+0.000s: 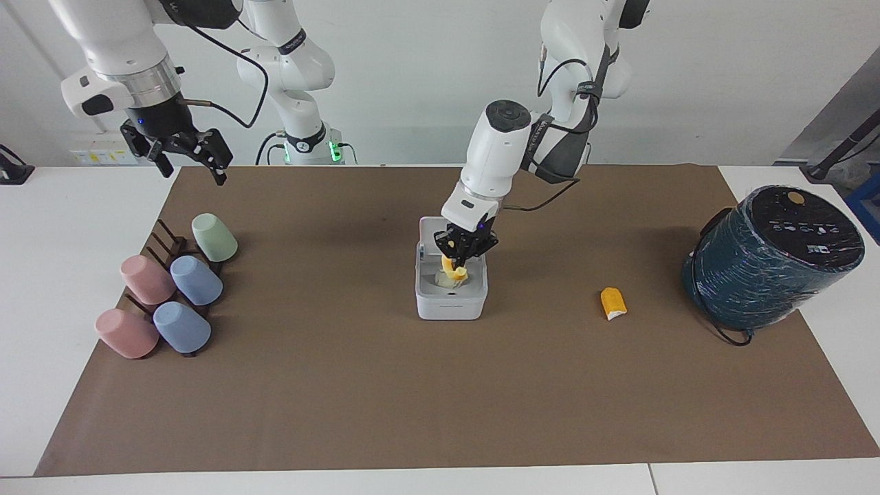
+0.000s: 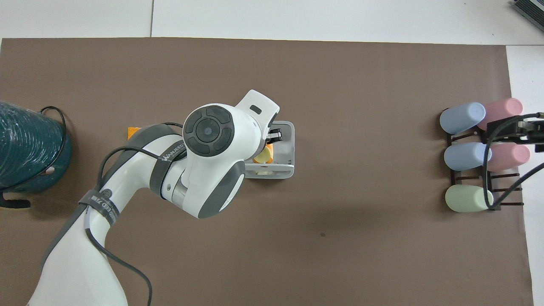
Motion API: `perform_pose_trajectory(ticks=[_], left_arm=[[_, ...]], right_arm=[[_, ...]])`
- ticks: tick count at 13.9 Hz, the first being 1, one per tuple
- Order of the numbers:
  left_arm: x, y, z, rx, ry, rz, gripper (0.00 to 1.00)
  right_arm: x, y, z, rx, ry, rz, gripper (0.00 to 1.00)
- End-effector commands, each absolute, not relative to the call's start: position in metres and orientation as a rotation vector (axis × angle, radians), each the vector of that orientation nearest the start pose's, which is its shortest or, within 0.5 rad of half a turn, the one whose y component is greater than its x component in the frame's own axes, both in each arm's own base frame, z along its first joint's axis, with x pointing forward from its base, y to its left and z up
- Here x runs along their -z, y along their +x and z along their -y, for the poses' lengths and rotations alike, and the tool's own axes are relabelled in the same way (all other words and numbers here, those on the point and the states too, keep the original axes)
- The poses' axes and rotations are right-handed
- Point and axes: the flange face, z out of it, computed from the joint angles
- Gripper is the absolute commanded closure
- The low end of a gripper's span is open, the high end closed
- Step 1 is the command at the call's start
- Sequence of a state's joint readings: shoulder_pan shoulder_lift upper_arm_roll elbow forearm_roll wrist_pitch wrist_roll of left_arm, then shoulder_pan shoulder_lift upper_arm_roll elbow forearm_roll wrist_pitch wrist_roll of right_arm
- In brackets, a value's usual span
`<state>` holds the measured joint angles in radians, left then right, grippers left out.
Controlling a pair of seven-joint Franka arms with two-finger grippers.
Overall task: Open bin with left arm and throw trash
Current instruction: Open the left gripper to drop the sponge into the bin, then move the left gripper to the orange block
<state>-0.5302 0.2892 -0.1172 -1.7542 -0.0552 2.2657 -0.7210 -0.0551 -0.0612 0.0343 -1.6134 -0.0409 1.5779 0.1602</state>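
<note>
Surface: brown mat laid on a white desk; white wall at the robots' end.
Bin: white bin at mid-mat, lid raised; opening step judged done.
Wad: cream paper wad is seen inside the bin, under the held piece; judged disposed of.
Yellow piece: pale yellow piece is gripped in the jaws of the left gripper, over the bin's open top, just above the wad. In the overhead view it shows at the edge of the arm's wrist, within the bin's outline.
Left jaws: closed on the yellow piece; release not yet made.
Orange piece: orange piece with a white end lies on the mat, well apart from the bin, toward the left arm's end, between the bin and the teal cylinder. In the overhead view only its corner shows.
Right gripper: right gripper is held in the air over the mat's edge at the right arm's end, jaws open and empty; this arm waits.
Cups: pastel cups on a dark rack, untouched by either arm.
Progress: judged about two thirds along.
Remaining: yellow piece to be dropped; orange piece to be fetched and dropped.
Risk: judged slight; the piece may catch on the bin's rim if released off-centre.
</note>
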Motion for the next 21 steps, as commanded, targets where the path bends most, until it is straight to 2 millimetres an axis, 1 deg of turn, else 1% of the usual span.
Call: perform_pose_trajectory(ticks=[1,3,5,8,10,11,12,14,15,16,17,18,19,20,21], left_arm=[[-0.427,0.523,0.393,0.216,-3.34,0.234,0.79],[-0.43,0.524,0.394,0.217,-3.341,0.233,0.37],[-0.434,0.524,0.394,0.217,-3.342,0.232,0.15],[-0.443,0.528,0.394,0.215,-3.341,0.232,0.15],[-0.459,0.541,0.387,0.189,-3.326,0.248,0.16],[-0.472,0.551,0.376,0.183,-3.308,0.26,0.16],[-0.474,0.566,0.352,0.163,-3.279,0.3,0.17],[-0.477,0.588,0.313,0.197,-3.235,0.246,0.17],[-0.474,0.6,0.287,0.192,-3.224,0.246,0.19],[-0.472,0.611,0.259,0.18,-3.214,0.214,0.21],[-0.47,0.623,0.226,0.178,-3.208,0.177,0.21],[-0.467,0.635,0.186,0.18,-3.201,0.14,0.21],[-0.466,0.643,0.155,0.182,-3.195,0.094,0.21],[-0.458,0.645,0.129,0.169,-3.188,0.061,0.21],[-0.448,0.644,0.108,0.158,-3.182,0.026,0.21]], right_arm=[[-0.64,0.531,0.014,0.033,-3.155,-0.241,0.0],[-0.64,0.531,0.015,0.033,-3.155,-0.243,0.0],[-0.64,0.531,0.014,0.033,-3.155,-0.241,0.0],[-0.64,0.531,0.015,0.033,-3.155,-0.248,0.0],[-0.64,0.531,0.022,0.031,-3.153,-0.27,0.0],[-0.64,0.531,0.024,0.031,-3.152,-0.277,0.0],[-0.639,0.531,0.025,0.028,-3.152,-0.277,0.0],[-0.639,0.531,0.023,0.026,-3.153,-0.277,0.0],[-0.639,0.53,0.027,0.024,-3.153,-0.289,0.0],[-0.644,0.527,0.025,0.038,-3.152,-0.287,0.0],[-0.646,0.525,0.03,0.045,-3.149,-0.301,0.0],[-0.651,0.522,0.033,0.059,-3.147,-0.306,0.0],[-0.654,0.52,0.033,0.069,-3.147,-0.306,0.0],[-0.66,0.516,0.032,0.091,-3.146,-0.304,0.0],[-0.666,0.513,0.026,0.106,-3.146,-0.287,0.0]])
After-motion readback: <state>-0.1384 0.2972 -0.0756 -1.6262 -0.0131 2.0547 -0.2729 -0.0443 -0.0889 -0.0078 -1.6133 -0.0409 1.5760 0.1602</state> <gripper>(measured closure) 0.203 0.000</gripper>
